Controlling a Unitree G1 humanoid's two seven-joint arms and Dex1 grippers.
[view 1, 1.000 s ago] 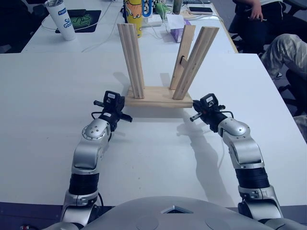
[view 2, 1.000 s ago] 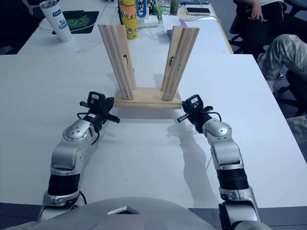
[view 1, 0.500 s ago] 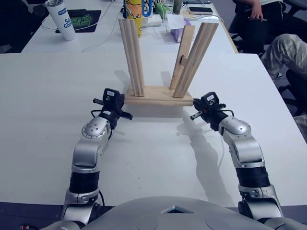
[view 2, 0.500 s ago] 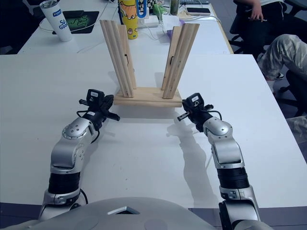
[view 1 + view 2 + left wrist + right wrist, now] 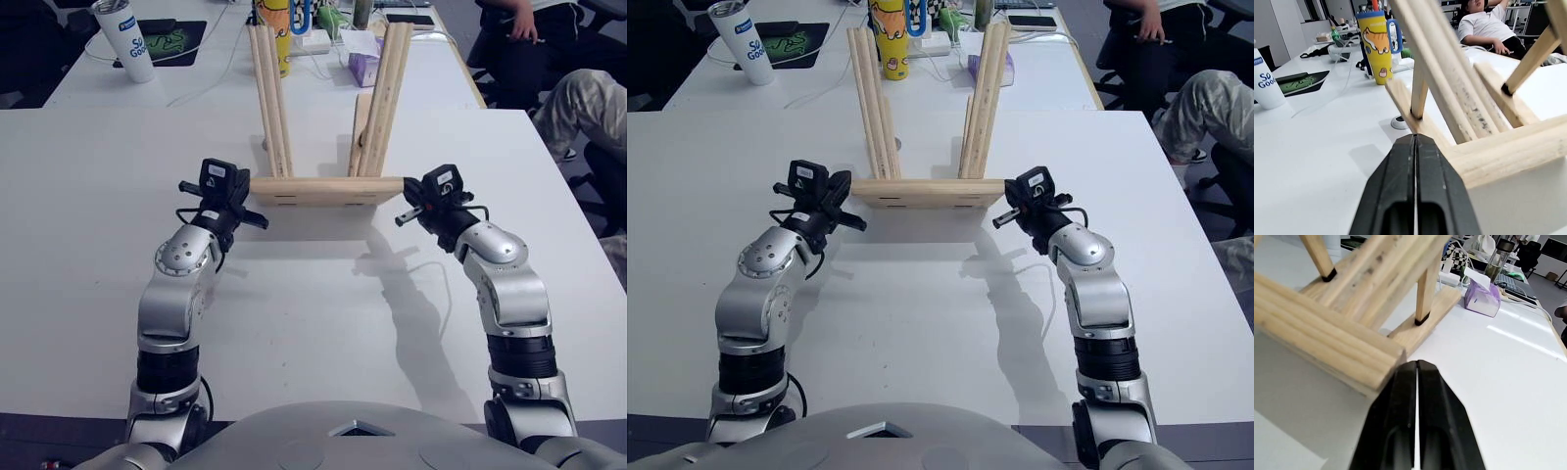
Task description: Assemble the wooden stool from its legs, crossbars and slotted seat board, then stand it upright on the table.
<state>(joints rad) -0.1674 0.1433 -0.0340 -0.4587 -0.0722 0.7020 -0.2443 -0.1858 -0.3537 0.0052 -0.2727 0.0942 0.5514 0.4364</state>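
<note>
The wooden stool hangs upside down above the white table, its shadow below it. Its seat board is tipped and seen edge-on, and the legs point up and spread outward, joined by a crossbar. My left gripper is shut and presses its tip against the board's left end. My right gripper is shut too, its tip against the board's right end. The stool is pinched between the two tips.
A second table behind carries a white tumbler, a black mat, a yellow mug, a purple tissue box and cables. A seated person is at the far right, beyond the table edge.
The stool has risen off the table and tipped back, so its seat board is now edge-on. Both grippers rose and moved slightly apart with it, still at the board's ends.
</note>
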